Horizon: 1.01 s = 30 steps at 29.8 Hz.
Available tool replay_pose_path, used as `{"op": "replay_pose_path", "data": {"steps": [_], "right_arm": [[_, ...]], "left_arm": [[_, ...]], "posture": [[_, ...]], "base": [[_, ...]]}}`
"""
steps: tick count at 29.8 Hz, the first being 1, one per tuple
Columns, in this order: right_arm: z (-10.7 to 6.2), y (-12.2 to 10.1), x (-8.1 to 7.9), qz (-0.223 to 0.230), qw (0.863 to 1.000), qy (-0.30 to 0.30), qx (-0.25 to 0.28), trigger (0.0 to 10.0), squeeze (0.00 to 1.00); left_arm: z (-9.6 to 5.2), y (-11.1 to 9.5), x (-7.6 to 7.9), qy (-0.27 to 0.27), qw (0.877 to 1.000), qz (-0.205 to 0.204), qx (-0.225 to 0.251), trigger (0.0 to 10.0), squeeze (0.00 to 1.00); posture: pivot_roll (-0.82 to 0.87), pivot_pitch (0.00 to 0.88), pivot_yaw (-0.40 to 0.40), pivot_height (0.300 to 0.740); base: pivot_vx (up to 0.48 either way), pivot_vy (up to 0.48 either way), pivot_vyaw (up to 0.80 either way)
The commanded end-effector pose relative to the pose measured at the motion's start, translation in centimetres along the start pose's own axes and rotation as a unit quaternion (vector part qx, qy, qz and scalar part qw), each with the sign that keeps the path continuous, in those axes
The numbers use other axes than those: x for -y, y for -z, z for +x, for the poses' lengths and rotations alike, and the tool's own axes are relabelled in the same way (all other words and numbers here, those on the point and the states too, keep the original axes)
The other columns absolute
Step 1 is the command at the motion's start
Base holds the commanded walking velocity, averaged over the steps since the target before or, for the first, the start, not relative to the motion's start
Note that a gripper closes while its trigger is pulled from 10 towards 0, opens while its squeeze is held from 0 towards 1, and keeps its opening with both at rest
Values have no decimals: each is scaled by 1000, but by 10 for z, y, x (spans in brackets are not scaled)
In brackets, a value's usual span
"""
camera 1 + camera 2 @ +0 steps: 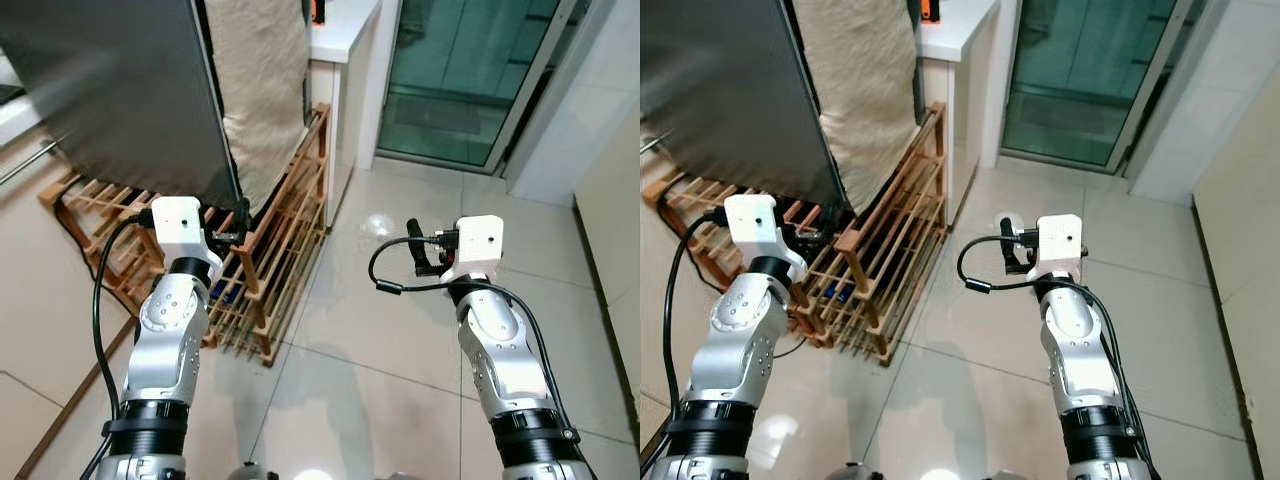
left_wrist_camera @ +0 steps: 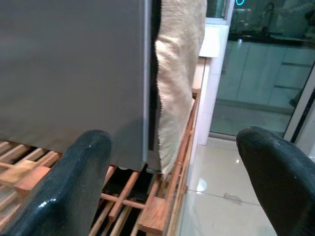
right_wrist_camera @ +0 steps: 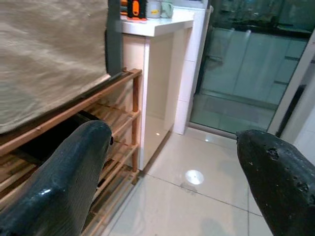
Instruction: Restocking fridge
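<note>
The fridge (image 1: 120,90), a tall grey box with a smooth flat door, stands on a slatted wooden rack (image 1: 270,260) at the rack's left end. A coarse beige cloth (image 1: 262,80) hangs down the fridge's right side, reaching the rack's top rail. The left gripper (image 2: 170,172) is held wide open near the fridge's lower right corner, gripping nothing. The right gripper (image 3: 172,172) is also spread open and empty, over the glossy tiled floor (image 1: 420,300) facing a white counter (image 3: 162,29) and a glass door (image 1: 480,70).

Grey fridge door (image 1: 120,90) stands shut above the wooden rack (image 1: 270,270).
</note>
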State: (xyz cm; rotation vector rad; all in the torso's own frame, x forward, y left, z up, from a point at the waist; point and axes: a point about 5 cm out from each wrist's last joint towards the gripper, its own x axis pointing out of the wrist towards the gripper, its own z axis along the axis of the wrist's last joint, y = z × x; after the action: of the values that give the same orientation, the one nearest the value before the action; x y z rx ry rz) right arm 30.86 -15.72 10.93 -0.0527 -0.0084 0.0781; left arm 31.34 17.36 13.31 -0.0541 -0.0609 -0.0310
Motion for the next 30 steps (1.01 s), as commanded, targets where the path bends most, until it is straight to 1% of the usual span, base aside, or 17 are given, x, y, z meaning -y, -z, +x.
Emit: {"op": "replay_pose_path", "data": {"steps": [1,7,8,10,11,12,14,15,17,18,20,21,22,24,27,30], "right_arm": [[2,-1,2,8,1000,4,4,10000,0],[2,-3,2,9,1000,2,8,10000,0],[2,-2,2,9,1000,1,6,10000,20],[2,-2,1,10,1000,1,6,10000,24],[3,-2,1,10,1000,0,6,10000,102],[3,-2,1,10,1000,0,6,10000,102],[4,-2,-1,10,1000,-10,3,10000,188],[4,-1,-3,12,1000,-17,1,10000,192],[5,-1,-5,12,1000,-25,0,10000,188],[5,-1,-6,7,1000,-28,1,10000,157],[5,1,-5,4,1000,-13,-5,10000,0],[5,2,-4,8,1000,-6,-7,10000,0],[6,4,-1,11,1000,4,-14,10000,0],[6,5,0,12,1000,5,-17,10000,0],[6,4,2,25,1000,6,-15,10000,0],[6,4,2,21,1000,4,-14,10000,0]], "left_arm": [[5,-4,5,10,1000,3,5,10000,0],[5,-3,2,7,1000,6,5,10000,0],[5,-3,2,7,1000,10,5,10000,0],[5,-2,2,7,1000,14,4,10000,0],[6,-3,4,7,1000,15,4,10000,0],[6,-3,4,7,1000,15,4,10000,0],[6,-3,6,11,1000,16,7,10000,0],[6,-3,6,10,1000,16,6,10000,0],[6,-3,6,9,1000,14,5,10000,0],[6,-2,4,6,1000,9,3,10000,0],[6,1,-1,-8,1000,-10,-5,10000,0],[5,3,-4,-14,1000,-18,-9,10000,0],[5,5,-8,-27,999,-35,-15,10000,0],[5,5,-10,-32,998,-43,-17,10000,0],[6,5,-9,-29,999,-41,-17,10000,0],[6,3,-6,-20,999,-32,-13,10000,0]], "posture": [[-52,0,34,740],[-52,0,35,740],[-47,0,33,740],[-47,0,33,740],[-47,0,33,740],[-47,0,33,740],[-46,0,34,740],[-46,0,35,740],[-46,0,35,740],[-46,0,35,740],[-46,0,34,740],[-44,0,33,740],[-44,0,32,740],[-44,0,32,740],[-44,0,32,740],[-43,0,32,740]], "base": [[0,0,400],[0,0,0],[0,0,0],[0,0,0],[0,0,0],[0,0,0],[0,0,0],[0,0,0],[0,0,0],[0,0,0],[0,0,0],[0,0,0],[0,368,0],[0,480,0],[0,480,146],[0,480,679]]}}
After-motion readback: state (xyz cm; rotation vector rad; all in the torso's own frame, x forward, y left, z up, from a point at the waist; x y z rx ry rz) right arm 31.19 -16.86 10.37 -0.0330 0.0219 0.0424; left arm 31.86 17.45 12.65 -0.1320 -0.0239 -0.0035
